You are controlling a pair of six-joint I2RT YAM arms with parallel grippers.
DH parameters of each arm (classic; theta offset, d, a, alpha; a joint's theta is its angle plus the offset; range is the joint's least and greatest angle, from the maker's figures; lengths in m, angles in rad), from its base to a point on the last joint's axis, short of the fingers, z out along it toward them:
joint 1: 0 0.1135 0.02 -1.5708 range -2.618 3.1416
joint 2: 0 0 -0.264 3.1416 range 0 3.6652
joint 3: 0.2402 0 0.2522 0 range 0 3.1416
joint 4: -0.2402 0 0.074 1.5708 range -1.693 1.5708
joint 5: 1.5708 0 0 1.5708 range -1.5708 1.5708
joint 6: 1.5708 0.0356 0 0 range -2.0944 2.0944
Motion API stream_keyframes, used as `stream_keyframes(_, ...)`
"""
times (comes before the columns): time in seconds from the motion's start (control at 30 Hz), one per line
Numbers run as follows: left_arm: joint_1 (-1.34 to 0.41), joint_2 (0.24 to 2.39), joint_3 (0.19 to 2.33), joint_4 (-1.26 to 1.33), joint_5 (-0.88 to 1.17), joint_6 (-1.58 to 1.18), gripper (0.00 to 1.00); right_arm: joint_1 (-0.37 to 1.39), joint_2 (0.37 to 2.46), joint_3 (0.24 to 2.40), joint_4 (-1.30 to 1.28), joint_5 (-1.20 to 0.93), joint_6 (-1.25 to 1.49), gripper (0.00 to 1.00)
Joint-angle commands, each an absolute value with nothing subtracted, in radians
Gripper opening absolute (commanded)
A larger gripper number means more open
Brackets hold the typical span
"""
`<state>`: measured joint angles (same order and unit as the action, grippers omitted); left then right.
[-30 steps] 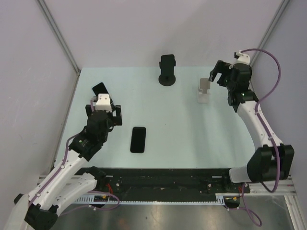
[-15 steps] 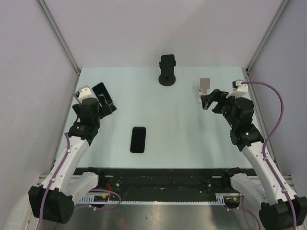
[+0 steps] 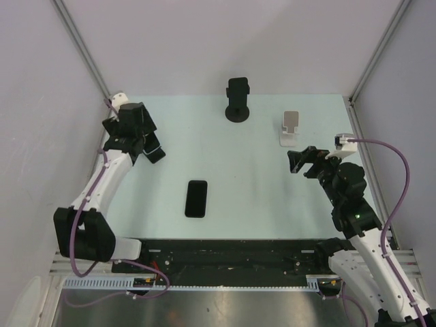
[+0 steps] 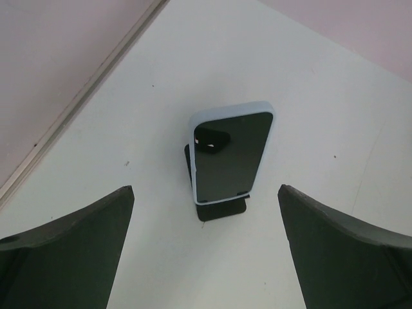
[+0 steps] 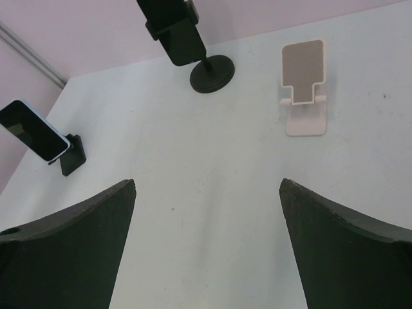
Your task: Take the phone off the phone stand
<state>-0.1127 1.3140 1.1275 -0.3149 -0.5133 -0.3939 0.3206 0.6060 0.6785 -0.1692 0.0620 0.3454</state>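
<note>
A black phone (image 3: 196,198) lies flat on the pale table (image 3: 272,197) and serves as the landmark. Beyond it and well to its left, near the table's left edge, a phone in a light-blue case (image 4: 232,158) leans tilted back on a small black phone stand (image 4: 221,209), its dark screen facing up and its lower edge seated on the stand. The left gripper (image 4: 206,193) hovers over that phone with its fingers (image 4: 77,244) spread wide, holding nothing and touching neither phone nor stand. To the right of the flat phone, well apart from it, the right gripper (image 5: 207,187) hangs above bare table, also spread wide and holding nothing. Beyond the flat phone and somewhat to its right, near the far edge, stands a black round-based stand (image 3: 238,112) with a dark head. Beyond and to the flat phone's right sits a white stand (image 3: 291,129) with a greyish back plate.
</note>
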Motion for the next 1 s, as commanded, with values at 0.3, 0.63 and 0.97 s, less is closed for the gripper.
stream_keyframes(0.3, -0.103, 1.586, 1.328, -0.287, -0.649, -0.453, 1.0, 0.325, 0.577, 0.669, -0.178, 0.127, 0.33, 1.0)
stream_keyframes(0.63, -0.103, 1.667, 1.374, -0.282, -0.666, -0.48, 1.0, 0.325, 0.594, 0.669, -0.175, 0.114, 0.324, 1.0)
stream_keyframes(0.97, -0.101, 1.735, 1.382, -0.275, -0.67, -0.495, 1.0, 0.325, 0.6, 0.667, -0.176, 0.104, 0.319, 1.0)
